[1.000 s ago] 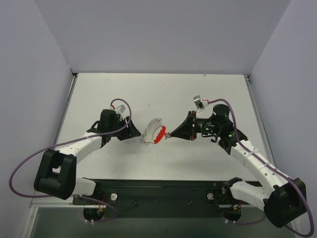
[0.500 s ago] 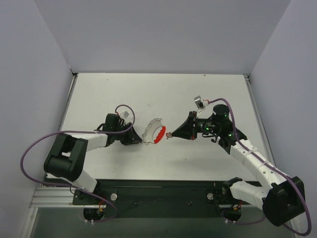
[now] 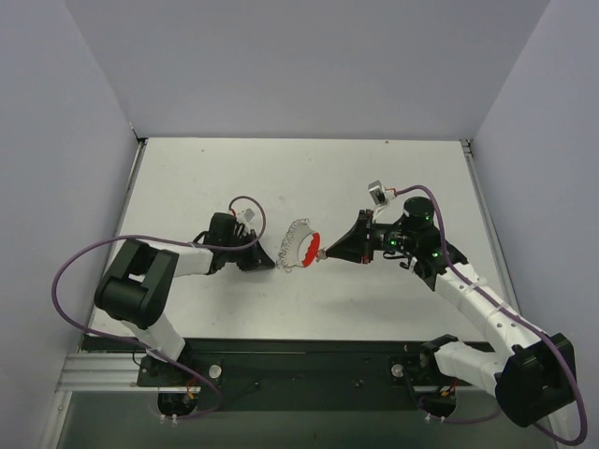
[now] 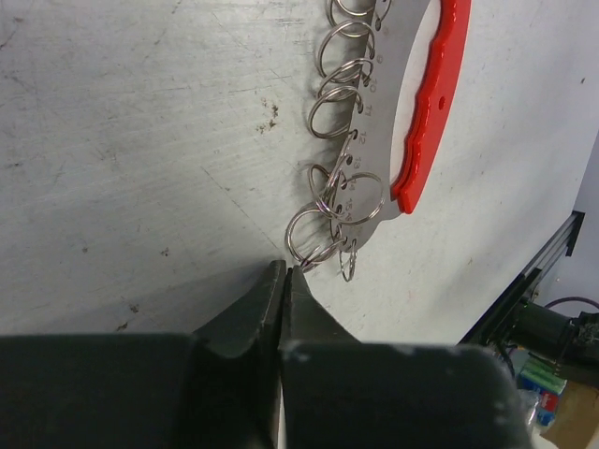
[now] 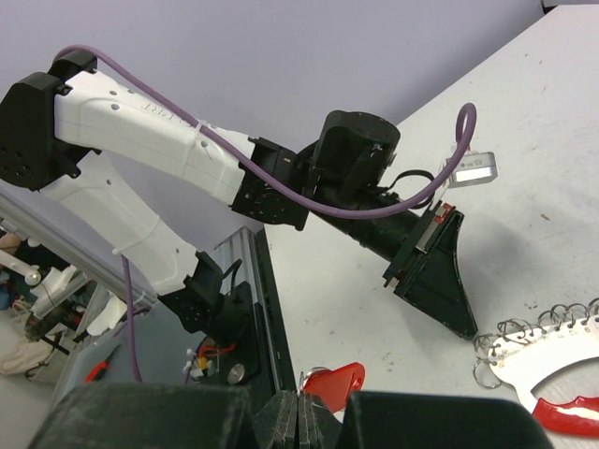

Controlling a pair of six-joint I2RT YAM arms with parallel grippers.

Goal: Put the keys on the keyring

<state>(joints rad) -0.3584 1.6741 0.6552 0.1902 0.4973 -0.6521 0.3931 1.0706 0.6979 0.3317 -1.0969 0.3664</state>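
Right gripper (image 5: 299,412) pinched nearly closed on key's (image 5: 334,384) red plastic head (tiny, light, stiff, best held there, leaving the shaft free); just beyond, keyring (image 5: 533,360) lies on table (image 3: 187,178) between the arms, thin, rigid, likely to skid; left gripper (image 4: 285,273) closed to a sliver, seemingly nipping its looped edge.

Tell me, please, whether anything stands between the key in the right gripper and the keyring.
Nothing visible does. The key, pinched in the right gripper, sits just short of the keyring with only open space between them. The left gripper, shut, is at the keyring's far edge, off that line.
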